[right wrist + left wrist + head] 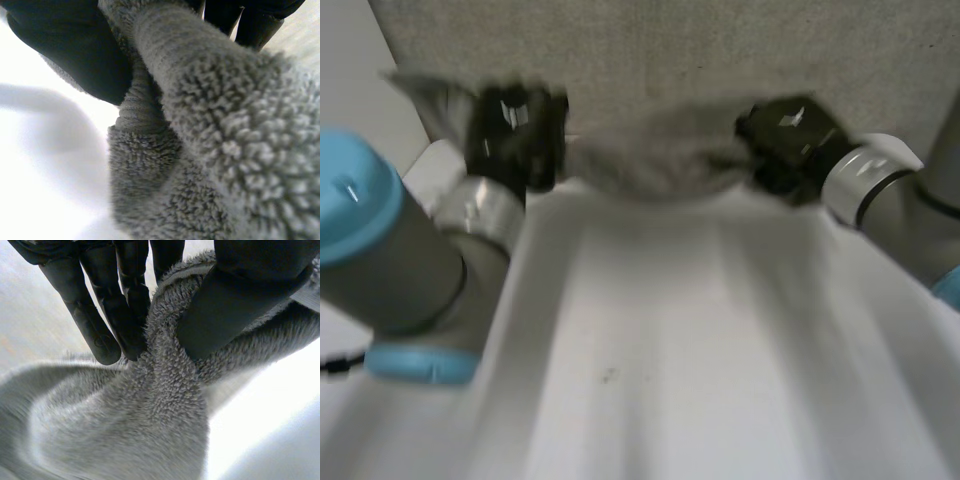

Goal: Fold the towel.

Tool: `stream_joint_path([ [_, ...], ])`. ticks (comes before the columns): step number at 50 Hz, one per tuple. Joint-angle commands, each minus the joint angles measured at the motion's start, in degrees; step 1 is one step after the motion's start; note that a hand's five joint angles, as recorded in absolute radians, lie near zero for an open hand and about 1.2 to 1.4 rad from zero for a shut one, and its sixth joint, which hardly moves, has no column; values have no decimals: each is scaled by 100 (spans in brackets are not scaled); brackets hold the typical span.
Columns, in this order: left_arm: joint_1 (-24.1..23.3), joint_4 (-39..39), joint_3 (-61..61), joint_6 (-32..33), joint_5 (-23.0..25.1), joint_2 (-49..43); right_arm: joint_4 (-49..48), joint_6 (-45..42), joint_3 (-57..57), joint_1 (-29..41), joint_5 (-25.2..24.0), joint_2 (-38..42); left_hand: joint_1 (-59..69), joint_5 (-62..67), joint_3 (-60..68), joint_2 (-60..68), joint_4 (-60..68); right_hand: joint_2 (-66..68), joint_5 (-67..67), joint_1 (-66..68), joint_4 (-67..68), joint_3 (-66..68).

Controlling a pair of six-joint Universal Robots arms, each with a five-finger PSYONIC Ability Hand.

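A grey fluffy towel (660, 160) hangs stretched between my two hands above the far part of the white table (650, 340). My left hand (515, 130) pinches one end of the towel (165, 405) between thumb (235, 305) and fingers (110, 315). My right hand (785, 140) grips the other end, its thumb (75, 50) pressed against the bunched towel (210, 150) with the fingers behind it. The towel sags in the middle between the hands.
A grey concrete wall (670, 50) stands right behind the hands at the table's far edge. The left arm (390, 240) reaches along the table's left side and the right arm (890, 190) comes in from the right.
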Motion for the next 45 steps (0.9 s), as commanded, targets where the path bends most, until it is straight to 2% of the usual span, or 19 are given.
stream_joint_path([
  [1, -59, -17, -1595, 31, 41, -267, 938, -661, -244, 229, -30, 1019, 1163, 962, 820, 839, 812, 1341, 1418, 2558, 1154, 1189],
  [3, -103, -70, -1857, 22, 24, -573, 1113, -766, -244, 264, 119, 1360, 191, -9, -151, -132, -159, 1341, 1418, 2558, 1154, 1189],
  [4, -103, -70, -1859, 22, 24, -575, 1114, -767, -244, 264, 120, 1361, 187, -13, -155, -137, -164, 1341, 1418, 2558, 1154, 1189],
  [6, -147, -88, -1911, 13, 6, -645, 1193, -784, -244, 316, 435, 1545, -217, -417, -559, -540, -567, 1341, 1418, 2558, 1154, 1189],
  [8, -340, -166, -1955, 13, -3, -619, 1202, -784, -235, 325, 593, 1555, -1972, -2172, -2314, -2295, -2322, 1341, 1418, 2558, 1154, 1189],
  [9, -341, -167, -1955, 13, -3, -619, 1202, -784, -235, 325, 594, 1555, -1983, -2183, -2325, -2306, -2333, 1341, 1418, 2558, 1154, 1189],
  [11, -463, -237, -1911, 13, -20, -479, 1220, -793, -174, 308, 848, 1476, -3742, -3942, -4085, -4066, -4093, 1341, 1418, 2558, 1154, 1189],
  [12, -464, -237, -1911, 13, -20, -478, 1220, -793, -173, 308, 849, 1476, -3749, -3949, -4091, -4073, -4100, 1341, 1418, 2558, 1154, 1189],
  [14, -490, -290, -1894, 13, -12, -58, 1158, -749, -51, 255, 954, 1266, -5054, -5255, -5397, -5378, -5405, 1341, 1418, 2558, 1154, 1189],
  [23, -402, -307, -1946, 5, 76, 445, 815, -652, 266, 44, 964, 1054, -5196, -5396, -5538, -5519, -5546, 1341, 1418, 2558, 1154, 1189],
  [28, -59, -492, -1990, 13, 261, 533, 701, -441, 433, -61, 893, 1150, -5179, -5379, -5521, -5503, -5530, 1341, 1418, 2558, 1154, 1189],
  [30, 456, -649, -1990, 5, 794, 524, 649, -363, 503, -70, 762, 1247, -5146, -5346, -5488, -5469, -5496, 1341, 1418, 2558, 1154, 1189],
  [31, 459, -650, -1990, 5, 797, 524, 648, -362, 503, -70, 761, 1247, -5145, -5345, -5488, -5469, -5496, 1341, 1418, 2558, 1154, 1189],
  [33, 1071, -781, -1929, 13, 1514, 507, 648, -362, 530, -79, 683, 1282, -4961, -5161, -5304, -5285, -5312, 1341, 1418, 2558, 1154, 1189],
  [34, 1074, -782, -1929, 13, 1518, 506, 648, -362, 530, -79, 682, 1282, -4960, -5160, -5303, -5284, -5311, 1341, 1418, 2558, 1154, 1189],
  [36, 1565, -948, -1780, 13, 2148, 358, 640, -354, 547, -79, 674, 1291, -4207, -4407, -4549, -4530, -4557, 1341, 1418, 2558, 1154, 1189],
  [39, 1716, -1019, -1709, 5, 2370, 260, 640, -354, 556, -79, 665, 1291, -4085, -4286, -4428, -4409, -4436, 1341, 1418, 2558, 1154, 1189],
  [41, 1979, -1125, -1587, 13, 2598, 77, 648, -354, 574, -79, 665, 1300, -3852, -4052, -4194, -4176, -4203, 1341, 1418, 2558, 1154, 1189],
  [45, 2050, -1125, -1463, 13, 2652, -197, 640, -362, 618, -79, 656, 1300, -3547, -3747, -3890, -3871, -3898, 1341, 1418, 2558, 1154, 1189],
])
